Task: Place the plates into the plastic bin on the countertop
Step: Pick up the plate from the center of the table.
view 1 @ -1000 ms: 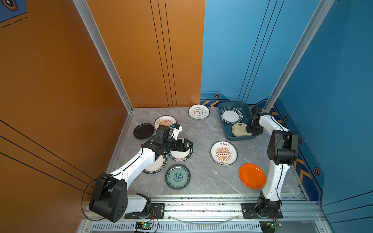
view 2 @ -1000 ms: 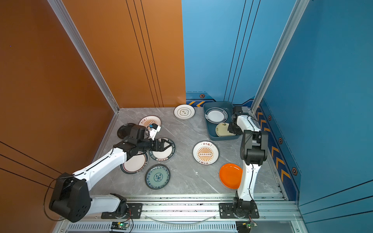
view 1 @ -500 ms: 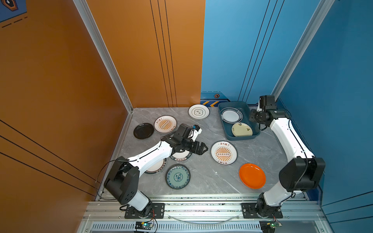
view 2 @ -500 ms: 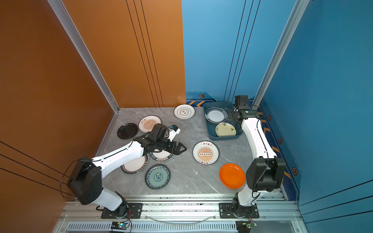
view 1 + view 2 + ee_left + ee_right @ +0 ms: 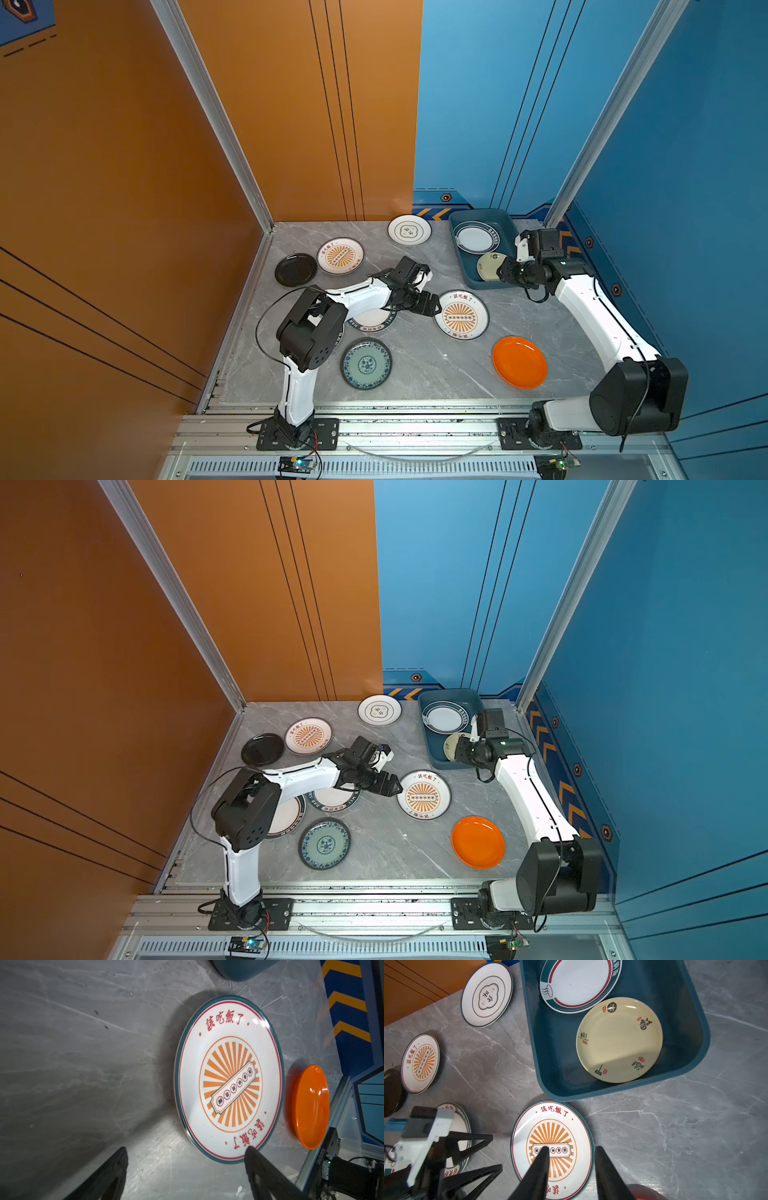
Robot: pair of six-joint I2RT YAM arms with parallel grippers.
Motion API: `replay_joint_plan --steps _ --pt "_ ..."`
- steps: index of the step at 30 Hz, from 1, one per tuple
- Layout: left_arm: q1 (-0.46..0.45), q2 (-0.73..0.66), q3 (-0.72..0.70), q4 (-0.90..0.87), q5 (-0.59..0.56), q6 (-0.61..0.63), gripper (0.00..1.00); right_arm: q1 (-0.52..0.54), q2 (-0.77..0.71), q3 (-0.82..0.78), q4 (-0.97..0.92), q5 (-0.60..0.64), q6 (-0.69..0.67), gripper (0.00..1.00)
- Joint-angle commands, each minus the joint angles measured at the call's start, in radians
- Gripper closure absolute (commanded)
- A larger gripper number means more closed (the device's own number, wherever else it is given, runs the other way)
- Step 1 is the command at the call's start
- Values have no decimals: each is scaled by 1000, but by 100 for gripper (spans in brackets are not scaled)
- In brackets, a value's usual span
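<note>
Sunburst-patterned round white plate (image 5: 461, 314) lies flat on the grey marble desk (image 5: 415, 365) just beside the dark teal plastic bin (image 5: 473, 284), so the left end effector (image 5: 435, 304), jaws spread and empty, should straddle its rim squarely before closing.

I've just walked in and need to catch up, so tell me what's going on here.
The robot is clearing plates into a blue bin. A green-rimmed white plate and a cream plate already lie in it; eight more sit on the countertop. The left gripper is open, low beside the sunburst plate in the middle, nearly at its rim. The right gripper hangs open and empty by the bin's near end.
</note>
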Motion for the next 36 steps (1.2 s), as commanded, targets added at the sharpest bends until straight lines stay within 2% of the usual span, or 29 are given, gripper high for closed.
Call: replay_joint_plan --steps 1,3,4,13,18,24,28,33,36 --pt "-11 34 43 37 35 -28 12 -7 -16 -23 28 -41 11 61" --pt "-15 52 50 41 41 -37 13 -14 -14 -30 37 -59 16 61" --pt "-17 61 54 41 44 -43 18 -18 -12 -33 42 -70 19 61" --pt "-30 132 75 113 84 -79 34 -34 -11 -43 64 -101 32 61" --pt "-36 164 83 123 106 -90 58 -36 -15 -59 72 -104 35 61" --pt "-34 181 81 116 102 -84 80 -37 -20 -64 74 -107 38 61" --pt "-34 186 77 117 103 -84 84 -36 -22 -67 75 -112 38 61" --pt "-31 176 66 120 107 -81 99 -34 -25 -83 76 -121 39 61" --pt "-23 165 53 127 108 -81 100 -34 -30 -90 78 -125 40 61"
